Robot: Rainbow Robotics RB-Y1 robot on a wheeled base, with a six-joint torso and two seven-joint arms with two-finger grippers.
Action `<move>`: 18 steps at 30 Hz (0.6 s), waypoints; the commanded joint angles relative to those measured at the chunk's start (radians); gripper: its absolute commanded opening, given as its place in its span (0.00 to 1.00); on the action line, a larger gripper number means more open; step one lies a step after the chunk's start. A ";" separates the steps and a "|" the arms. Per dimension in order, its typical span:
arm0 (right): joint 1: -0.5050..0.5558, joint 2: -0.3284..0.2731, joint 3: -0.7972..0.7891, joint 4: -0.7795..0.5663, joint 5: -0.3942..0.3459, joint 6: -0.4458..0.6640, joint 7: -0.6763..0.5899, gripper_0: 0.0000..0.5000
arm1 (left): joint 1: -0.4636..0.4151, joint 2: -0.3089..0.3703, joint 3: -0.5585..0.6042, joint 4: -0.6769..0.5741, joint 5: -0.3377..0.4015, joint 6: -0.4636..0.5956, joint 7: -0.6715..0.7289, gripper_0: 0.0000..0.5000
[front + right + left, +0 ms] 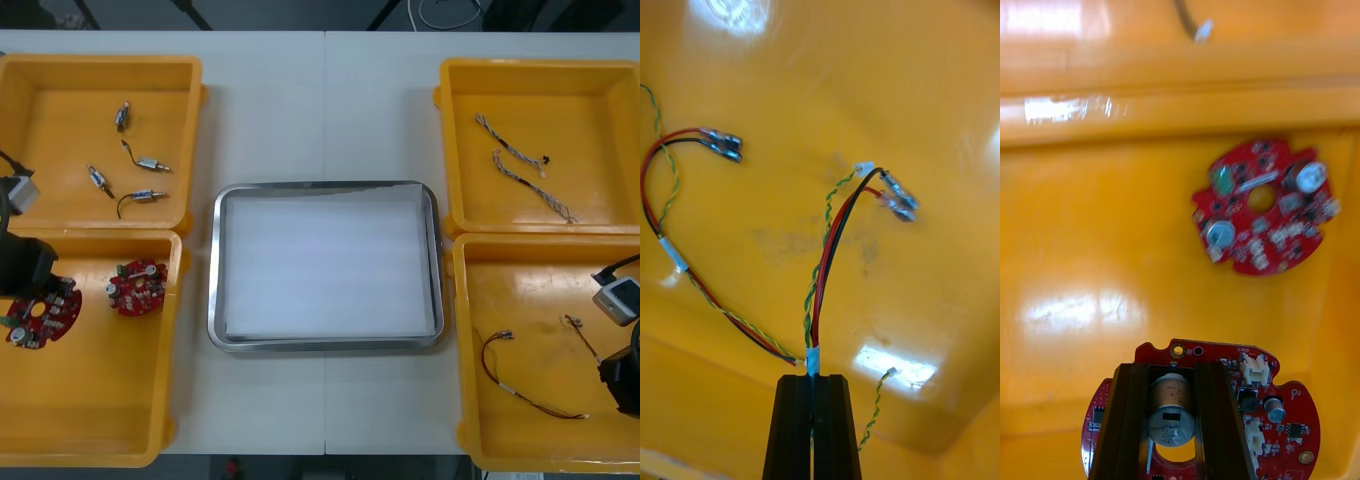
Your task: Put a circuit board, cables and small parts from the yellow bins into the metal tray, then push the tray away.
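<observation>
My left gripper (40,292) is low in the near-left yellow bin (90,420). In its wrist view, this gripper (1172,369) is shut on the metal cylinder of a round red circuit board (1289,420), which also shows from above (42,316). A second red board (137,287) (1262,206) lies just beyond it. My right gripper (614,380) is in the near-right yellow bin (520,290). Its fingers meet (812,377), shut on the taped part of a red and yellow cable (824,262) whose ends hang clear of the bin floor.
The metal tray (214,300), white inside, sits at the table's middle between the bins. The far-left bin (60,75) holds several small metal parts (148,165). In the far-right bin (600,75) lie twisted blue and white cables (530,180).
</observation>
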 commanded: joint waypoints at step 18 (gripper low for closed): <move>-0.333 -0.101 -0.002 -0.155 -0.116 0.165 -0.061 0.00 | -0.453 -0.059 -0.388 -0.017 0.037 0.011 0.444 0.00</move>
